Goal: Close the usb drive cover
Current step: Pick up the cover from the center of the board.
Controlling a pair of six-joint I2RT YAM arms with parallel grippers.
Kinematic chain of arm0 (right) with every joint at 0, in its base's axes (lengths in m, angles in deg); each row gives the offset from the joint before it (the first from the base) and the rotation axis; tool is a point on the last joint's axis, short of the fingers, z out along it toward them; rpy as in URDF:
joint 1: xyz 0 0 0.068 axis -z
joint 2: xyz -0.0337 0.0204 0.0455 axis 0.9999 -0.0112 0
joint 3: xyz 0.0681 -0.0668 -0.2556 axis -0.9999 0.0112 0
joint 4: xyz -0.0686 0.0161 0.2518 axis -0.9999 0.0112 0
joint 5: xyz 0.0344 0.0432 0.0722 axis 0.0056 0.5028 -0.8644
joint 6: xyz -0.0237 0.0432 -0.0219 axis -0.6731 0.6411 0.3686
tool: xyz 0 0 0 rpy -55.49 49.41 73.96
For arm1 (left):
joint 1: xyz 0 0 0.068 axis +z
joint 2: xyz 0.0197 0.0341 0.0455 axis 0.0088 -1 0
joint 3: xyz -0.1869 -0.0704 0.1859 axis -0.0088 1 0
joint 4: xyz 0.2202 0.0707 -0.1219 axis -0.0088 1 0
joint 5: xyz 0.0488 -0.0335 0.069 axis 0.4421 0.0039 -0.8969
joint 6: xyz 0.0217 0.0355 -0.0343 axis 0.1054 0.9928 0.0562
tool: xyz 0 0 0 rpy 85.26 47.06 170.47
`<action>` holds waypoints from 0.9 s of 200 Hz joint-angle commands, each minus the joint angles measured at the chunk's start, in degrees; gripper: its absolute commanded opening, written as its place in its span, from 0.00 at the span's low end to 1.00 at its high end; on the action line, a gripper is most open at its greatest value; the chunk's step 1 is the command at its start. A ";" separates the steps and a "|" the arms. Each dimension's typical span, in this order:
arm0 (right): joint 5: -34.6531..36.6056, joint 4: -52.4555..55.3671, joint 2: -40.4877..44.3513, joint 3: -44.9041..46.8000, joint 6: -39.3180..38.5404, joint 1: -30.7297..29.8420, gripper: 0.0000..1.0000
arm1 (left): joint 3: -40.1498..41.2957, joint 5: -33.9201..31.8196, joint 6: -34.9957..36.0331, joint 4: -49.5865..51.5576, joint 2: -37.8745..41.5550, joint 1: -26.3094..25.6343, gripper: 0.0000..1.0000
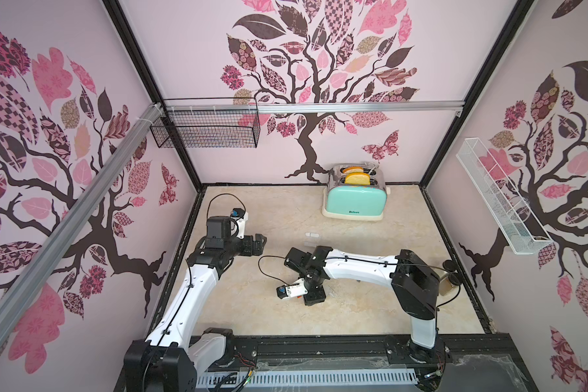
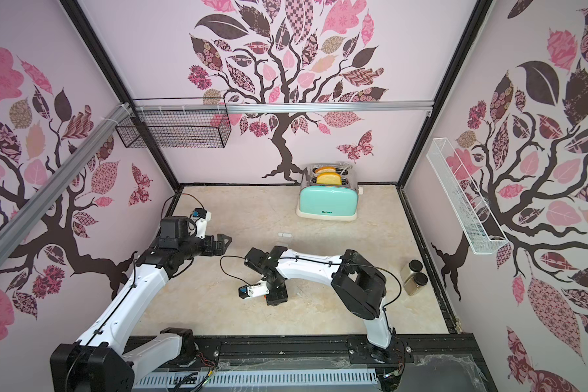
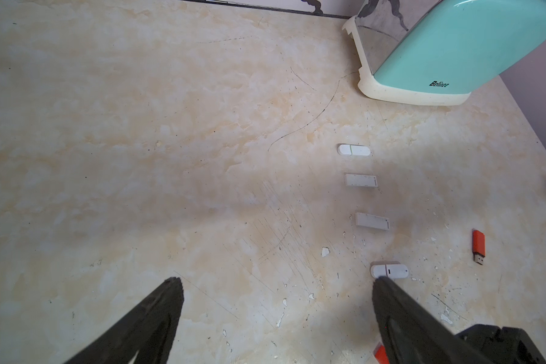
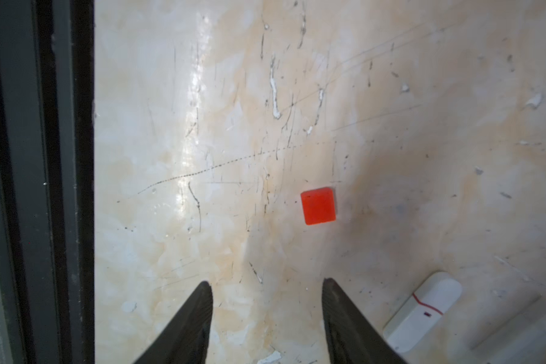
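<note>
as right hand point(image 4: 267, 283) gapes, orange cap point(image 4: 318, 205) lies ahead.

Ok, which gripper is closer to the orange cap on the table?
Right. The orange cap lies on the table just ahead of the open right gripper, which points down at it. The left gripper is open too, held farther off toward its own side.
</note>
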 commanded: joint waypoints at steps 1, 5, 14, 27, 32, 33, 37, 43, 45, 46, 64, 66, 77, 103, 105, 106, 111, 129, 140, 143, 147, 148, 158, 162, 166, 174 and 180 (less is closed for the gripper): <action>1.86 -2.66 -0.70 -1.37 -0.74 -0.10 0.57 | -0.30 -0.16 -0.69 -0.87 1.12 0.34 0.98; 1.84 -3.16 -0.85 -1.29 -0.77 -0.09 0.56 | -0.21 0.15 -0.69 -0.96 1.17 0.29 0.98; 1.84 -3.24 -1.45 -1.90 -0.46 -0.23 0.55 | -0.10 0.78 -0.55 -0.96 1.04 0.31 0.98; 2.45 -2.62 -2.82 -3.35 0.48 -0.68 0.54 | -0.40 0.66 -0.56 -0.58 0.82 0.31 0.98; 2.37 -2.93 -3.04 -3.39 0.44 -0.86 0.54 | -0.54 0.51 -0.60 -0.54 0.89 0.35 0.98; 2.32 -3.05 -3.07 -3.38 0.44 -0.87 0.54 | -0.52 0.50 -0.60 -0.57 0.90 0.32 0.98; 2.09 -3.45 -3.14 -3.23 0.38 -0.88 0.53 | -0.50 0.49 -0.60 -0.66 1.06 0.32 0.98; 1.93 -4.13 -3.27 -3.00 0.21 -0.89 0.53 | -0.28 0.54 -0.60 -1.05 1.29 0.34 0.98; 1.99 -4.27 -3.43 -2.95 0.19 -0.89 0.53 | -0.21 0.61 -0.60 -1.18 1.33 0.30 0.98; 2.05 -4.38 -3.49 -2.98 0.19 -0.89 0.53 | -0.10 0.64 -0.60 -1.20 1.34 0.34 0.98; 4.17 -3.33 -5.73 -4.81 0.18 -0.97 0.49 | 0.06 1.28 -0.52 -1.02 0.88 0.39 0.98; 4.22 -2.97 -5.98 -5.09 0.18 -0.97 0.48 | 0.03 1.22 -0.51 -0.99 0.79 0.40 0.98; 3.48 -2.74 -6.43 -5.48 0.18 -0.97 0.47 | -0.21 1.09 -0.65 -0.85 0.90 0.38 0.98; 1.94 -3.39 -6.90 -5.68 0.08 -0.97 0.46 | 0.02 2.05 -0.69 -1.17 0.79 0.43 0.98; 2.11 -3.18 -7.07 -5.84 0.20 -1.04 0.46 | -0.01 2.07 -0.69 -1.14 0.75 0.46 0.98; 2.15 -3.05 -7.15 -5.92 0.19 -1.05 0.46 | -0.08 2.07 -0.69 -1.05 0.74 0.42 0.98; 2.33 -2.65 -7.44 -6.16 0.35 -1.06 0.44 | -0.24 1.95 -0.69 -0.94 0.57 0.38 0.98; 1.43 -3.75 -7.09 -5.10 -0.12 -1.14 0.43 | -0.27 1.64 -0.78 -1.08 1.01 0.38 0.98; 1.69 -3.99 -7.35 -5.03 -0.37 -1.15 0.43 | 0.01 2.10 -0.70 -1.22 1.15 0.39 0.98; 1.95 -3.68 -7.69 -5.37 -0.29 -1.15 0.42 | -0.01 2.20 -0.65 -1.17 1.06 0.40 0.98; 2.22 -3.27 -8.04 -5.63 -0.18 -1.15 0.41 | 0.01 2.25 -0.56 -1.14 0.92 0.38 0.98; 2.25 -3.14 -8.08 -5.73 -0.13 -1.15 0.41 | 0.01 2.25 -0.54 -1.09 0.87 0.38 0.98; 2.31 -2.27 -8.34 -6.11 -0.11 -1.32 0.37 | -0.16 1.96 -0.59 -0.82 0.63 0.38 0.98; 2.01 -2.46 -8.15 -5.83 -0.12 -1.38 0.37 | -0.24 1.78 -0.65 -0.79 0.72 0.47 0.98; 1.53 -2.82 -7.89 -5.37 -0.20 -1.42 0.36 | -0.30 1.65 -0.69 -0.83 0.81 0.51 0.98; 0.74 -3.60 -7.31 -4.58 -0.56 -1.41 0.35 | -0.14 1.57 -0.69 -1.14 1.07 0.53 0.98; 0.68 -3.62 -7.37 -4.46 -0.90 -1.38 0.33 | 0.09 1.76 -0.62 -1.27 1.09 0.48 0.98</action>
